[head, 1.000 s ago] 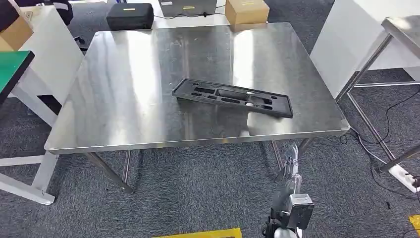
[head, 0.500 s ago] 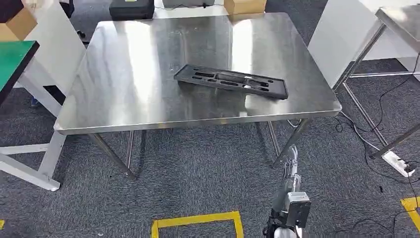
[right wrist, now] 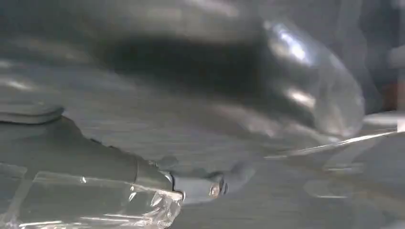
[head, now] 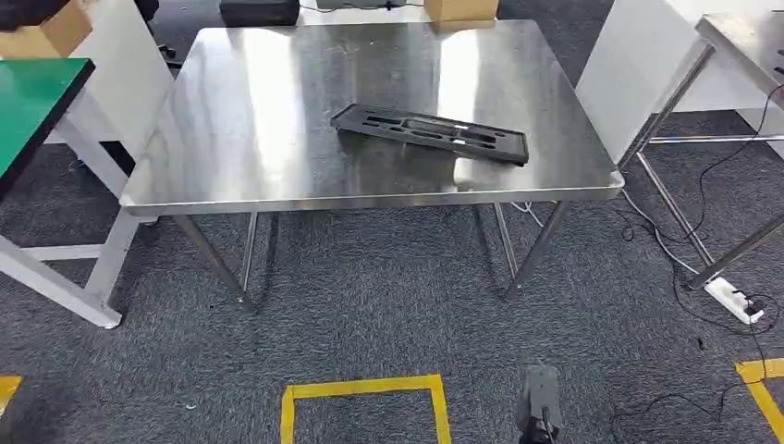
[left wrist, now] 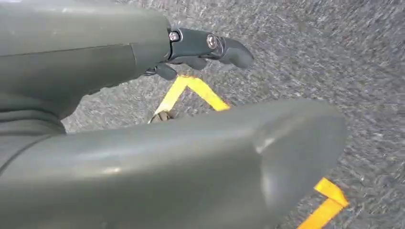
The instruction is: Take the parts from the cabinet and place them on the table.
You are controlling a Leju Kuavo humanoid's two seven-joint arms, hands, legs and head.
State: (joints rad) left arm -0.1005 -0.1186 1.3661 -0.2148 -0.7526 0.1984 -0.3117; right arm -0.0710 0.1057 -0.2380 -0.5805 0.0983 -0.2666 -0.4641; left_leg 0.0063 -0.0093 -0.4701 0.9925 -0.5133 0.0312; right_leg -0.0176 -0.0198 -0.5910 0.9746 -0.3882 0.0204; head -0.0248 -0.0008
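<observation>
Flat black part (head: 431, 134) on the table (head: 277, 139), upper middle.
It looks stiff and light; grab a long edge. Left robot hand (left wrist: 200, 47) is empty, fingers apart; right robot hand (right wrist: 210, 186) you cannot tell.

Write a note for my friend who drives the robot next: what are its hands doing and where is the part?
Left hand: holds nothing, hanging over the grey carpet by yellow floor tape.
Right hand: low beside the body; too blurred in the wrist view to tell open or shut.
Part: one long black part lies flat on the steel table, toward its right front.
Done: that part is on the table.
Left: the robot stands back from the table; any further parts must be fetched from the cabinet.
</observation>
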